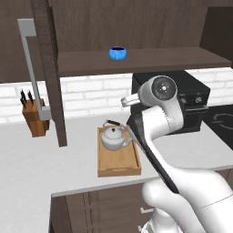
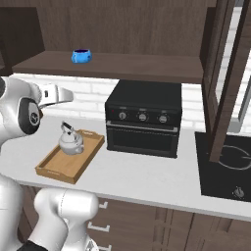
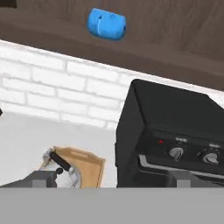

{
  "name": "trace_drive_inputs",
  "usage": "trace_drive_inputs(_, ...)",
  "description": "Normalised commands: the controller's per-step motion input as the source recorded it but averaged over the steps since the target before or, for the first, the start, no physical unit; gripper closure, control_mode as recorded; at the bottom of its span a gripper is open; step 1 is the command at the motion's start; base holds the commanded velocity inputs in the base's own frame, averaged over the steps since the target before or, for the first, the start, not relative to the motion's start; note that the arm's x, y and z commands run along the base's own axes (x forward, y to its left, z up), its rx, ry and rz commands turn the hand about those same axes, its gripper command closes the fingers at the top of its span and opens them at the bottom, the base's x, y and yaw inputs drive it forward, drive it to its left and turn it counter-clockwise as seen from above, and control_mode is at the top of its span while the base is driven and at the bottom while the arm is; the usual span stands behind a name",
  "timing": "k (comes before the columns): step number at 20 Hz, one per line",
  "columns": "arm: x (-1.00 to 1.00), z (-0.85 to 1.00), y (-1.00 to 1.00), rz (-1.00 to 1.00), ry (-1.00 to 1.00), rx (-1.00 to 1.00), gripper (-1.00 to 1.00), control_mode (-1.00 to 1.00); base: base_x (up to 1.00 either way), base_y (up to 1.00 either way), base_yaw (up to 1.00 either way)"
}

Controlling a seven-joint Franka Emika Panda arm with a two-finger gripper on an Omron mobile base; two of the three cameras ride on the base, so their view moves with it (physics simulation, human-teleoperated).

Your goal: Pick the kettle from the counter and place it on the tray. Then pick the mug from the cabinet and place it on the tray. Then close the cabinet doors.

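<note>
Left base view: the kettle point(image 1: 113, 136) is seated on the tray point(image 1: 119, 164); the mug point(image 1: 118, 53) is seated on the cabinet point(image 1: 145, 61) shelf

Right base view: the mug point(image 2: 81, 55) is judged light, rigid, slippery – to be pinched across its body

Hand view: the gripper point(image 3: 111, 180) is spread wide, empty, below the mug point(image 3: 106, 24)

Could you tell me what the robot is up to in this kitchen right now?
The robot arm is partway through loading a tray. The kettle already sits on the wooden tray on the counter, beside the black countertop oven. The gripper is open and holds nothing, raised above the tray and looking toward the blue mug, which stands on the shelf of the wall cabinet. The cabinet doors are open. A knife block stands at the counter's left.
</note>
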Motion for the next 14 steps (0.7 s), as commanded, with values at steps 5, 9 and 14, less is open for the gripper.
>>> trace_drive_inputs(5,-0.32,0.57,0.00,-0.32,-0.22,0.37,-1.00,-1.00,0.00,0.00,0.00)
trace_drive_inputs(9,-0.07,0.72,0.00,-0.08,-0.13,0.19,-1.00,-1.00,0.00,0.00,0.00)
trace_drive_inputs(14,0.00,0.56,0.00,0.00,-0.02,0.00,-1.00,-1.00,0.00,0.00,0.00)
